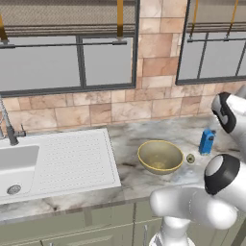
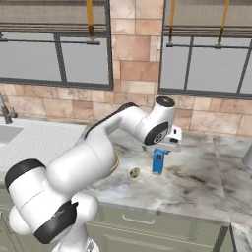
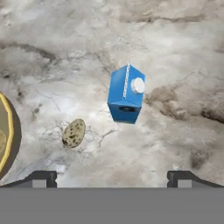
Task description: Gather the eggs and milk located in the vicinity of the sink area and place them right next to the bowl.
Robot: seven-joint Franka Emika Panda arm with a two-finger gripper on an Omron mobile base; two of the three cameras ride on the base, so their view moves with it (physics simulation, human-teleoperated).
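left base view: behind the arm's left, facing forward and down at the counter (image 1: 144, 185) front edge, sink (image 1: 19, 163) at left.
right base view: behind its right, same counter, nearer.
hand view: close, straight down.
shared: milk (image 3: 126, 94), egg (image 3: 73, 133), bowl (image 1: 160, 156).

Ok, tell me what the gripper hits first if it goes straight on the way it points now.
Most likely the milk carton: the open gripper points down at the counter, with the carton near the middle of the hand view. The speckled egg lies off to one side. Depth is unclear, so it might land on bare counter beside it.
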